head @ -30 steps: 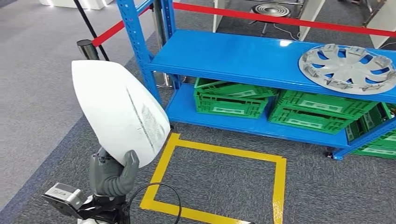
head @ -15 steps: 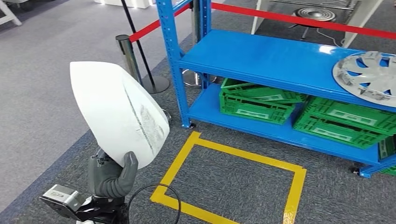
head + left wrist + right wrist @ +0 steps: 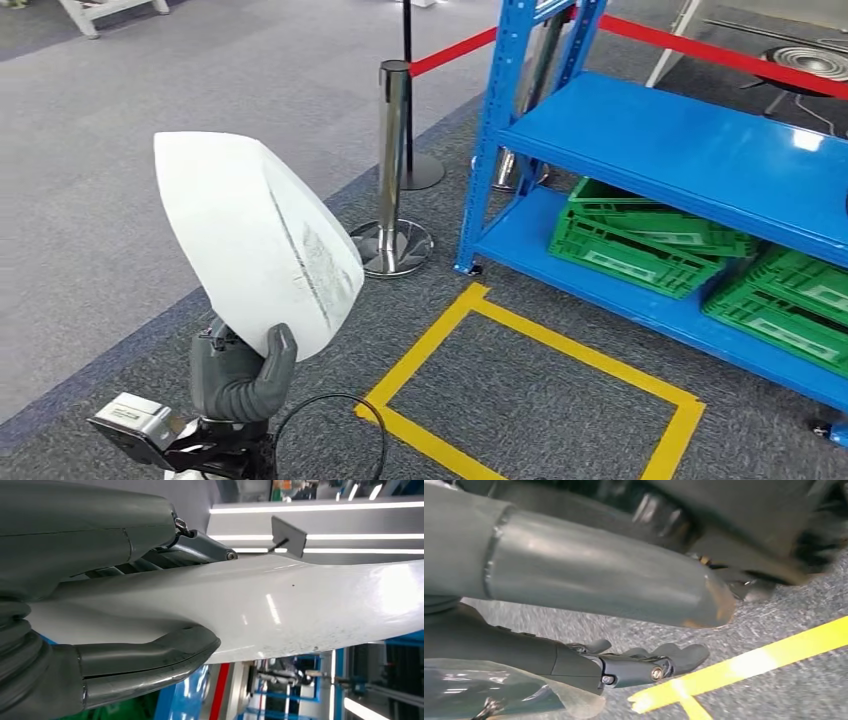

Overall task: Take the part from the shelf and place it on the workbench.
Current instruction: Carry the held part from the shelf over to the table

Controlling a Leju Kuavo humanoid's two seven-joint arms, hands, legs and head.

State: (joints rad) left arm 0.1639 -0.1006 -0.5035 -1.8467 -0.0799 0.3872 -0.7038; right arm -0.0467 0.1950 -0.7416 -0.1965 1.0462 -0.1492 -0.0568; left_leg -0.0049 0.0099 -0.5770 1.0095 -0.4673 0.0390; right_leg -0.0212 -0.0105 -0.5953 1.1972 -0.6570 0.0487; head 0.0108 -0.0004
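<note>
- Part (image 3: 255, 240): white curved shell, held upright above grey carpet (image 3: 120, 150) at the lower left of the head view, well apart from the shelf (image 3: 690, 150). Its lower edge sits in the left hand (image 3: 238, 378); its broad end stands free above.
- Left hand: grasping the part; thumb (image 3: 150, 662) pressed on one face, darker fingers (image 3: 200, 547) on the opposite face, shell edge between them.
- Right hand (image 3: 644, 667): hangs over carpet beside yellow tape (image 3: 744, 665); fingers stretched out, apart, holding nothing.
- Tape square (image 3: 540, 390): on the carpet in front of the shelf, right of the part.
- Shelf: blue, green crates (image 3: 640, 235) on its bottom level.
- Post (image 3: 393, 160): chrome, red belt (image 3: 455, 52), between part and shelf.
- Open carpet lies left of and beyond the part.
</note>
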